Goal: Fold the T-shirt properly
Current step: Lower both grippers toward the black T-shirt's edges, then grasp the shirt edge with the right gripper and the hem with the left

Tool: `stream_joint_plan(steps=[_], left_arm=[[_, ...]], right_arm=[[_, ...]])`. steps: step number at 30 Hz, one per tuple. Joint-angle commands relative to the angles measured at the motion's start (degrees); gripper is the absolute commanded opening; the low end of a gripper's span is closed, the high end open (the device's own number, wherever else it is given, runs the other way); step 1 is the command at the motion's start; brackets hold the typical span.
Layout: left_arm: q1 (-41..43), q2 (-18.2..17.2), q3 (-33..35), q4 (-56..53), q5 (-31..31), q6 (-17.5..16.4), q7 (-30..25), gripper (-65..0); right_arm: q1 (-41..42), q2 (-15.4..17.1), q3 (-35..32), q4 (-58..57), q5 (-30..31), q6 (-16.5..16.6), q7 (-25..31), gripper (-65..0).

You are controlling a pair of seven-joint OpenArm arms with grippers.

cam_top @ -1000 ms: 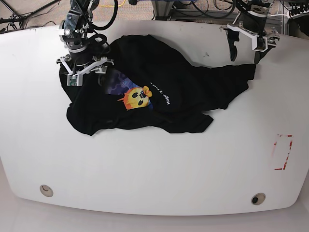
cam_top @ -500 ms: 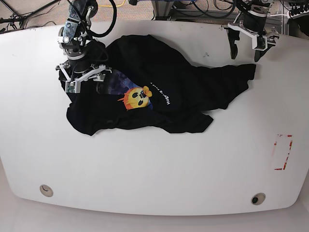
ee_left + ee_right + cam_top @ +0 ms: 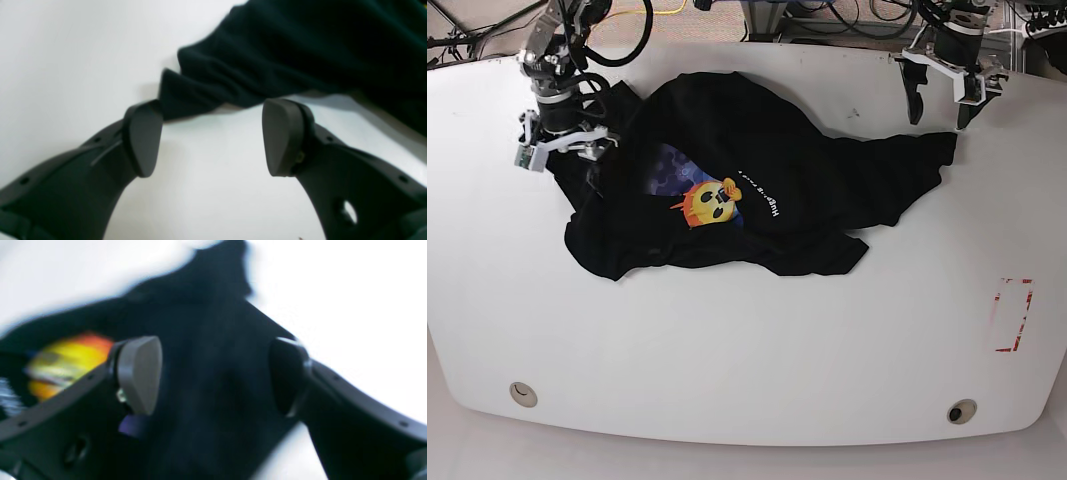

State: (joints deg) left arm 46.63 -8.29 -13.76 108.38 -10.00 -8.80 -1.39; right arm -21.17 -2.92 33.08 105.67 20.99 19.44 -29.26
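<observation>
The white counter [image 3: 747,340] carried the black T-shirt [image 3: 757,190], which lay crumpled and unfolded on its far half, with the flaming face print [image 3: 712,203] turned up near the middle and small white lettering [image 3: 764,196] just beside it. One part of the cloth stretched toward the far corner where the left pincer [image 3: 941,100] stood, and another part reached toward the right pincer [image 3: 562,150] at the other side. A red marking [image 3: 1014,315] was on the counter, well apart from the shirt, and two small round fittings [image 3: 523,393] sat near the front edge. The left pincer [image 3: 208,140] was released, its jaws wide over bare counter, with the shirt's edge just beyond the fingertips [image 3: 143,140]. The right pincer [image 3: 213,376] was released too, its jaws spread wide above the dark cloth, grasping nothing; that view was blurred.
</observation>
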Motion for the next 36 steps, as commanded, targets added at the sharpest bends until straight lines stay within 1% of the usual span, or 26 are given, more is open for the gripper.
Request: stream_joint_plan(steps=[1,4,6,14,16,26,28,36], left_arm=[[0.5,-0.4,-0.4,1.3,-0.4,0.1,-1.4,-21.7],[0.5,-0.4,-0.6,1.4,-0.5,0.0,-1.1,-21.7],[0.8,-0.2,-1.0,1.3,-0.6,0.0,-1.3,-21.8],[0.9,0.2,-1.7,1.2,-1.2,0.1,-1.5,-21.8],[0.6,0.5,-2.2,1.1,-1.0,0.2,-1.4,-21.7],[0.2,0.3,-2.0,1.1,-0.5,0.2,-1.4,-21.6],[0.1,0.0,-1.9,1.3,-0.5,-0.1,-1.6,-21.5],[-0.2,0.0,-2.3,1.4,-0.4,-0.1,-1.6,-21.2]], right_arm=[[0.6,-0.4,0.5,0.3,1.0,1.5,1.5,-17.1],[0.7,-1.4,1.4,-0.5,0.1,2.3,1.4,-17.0],[0.2,-2.8,2.7,-0.6,-0.1,3.5,1.6,-17.0],[0.7,-3.4,2.7,-2.0,0.2,5.4,1.9,-17.0],[2.9,-3.5,3.5,-3.8,0.2,7.3,1.8,-17.4],[6.2,-2.0,4.5,-5.9,3.1,7.8,-0.1,-17.4],[8.0,-0.6,5.0,-6.7,4.6,8.1,-1.8,-17.5],[9.4,1.9,5.5,-11.7,8.4,8.5,-3.6,-17.8]])
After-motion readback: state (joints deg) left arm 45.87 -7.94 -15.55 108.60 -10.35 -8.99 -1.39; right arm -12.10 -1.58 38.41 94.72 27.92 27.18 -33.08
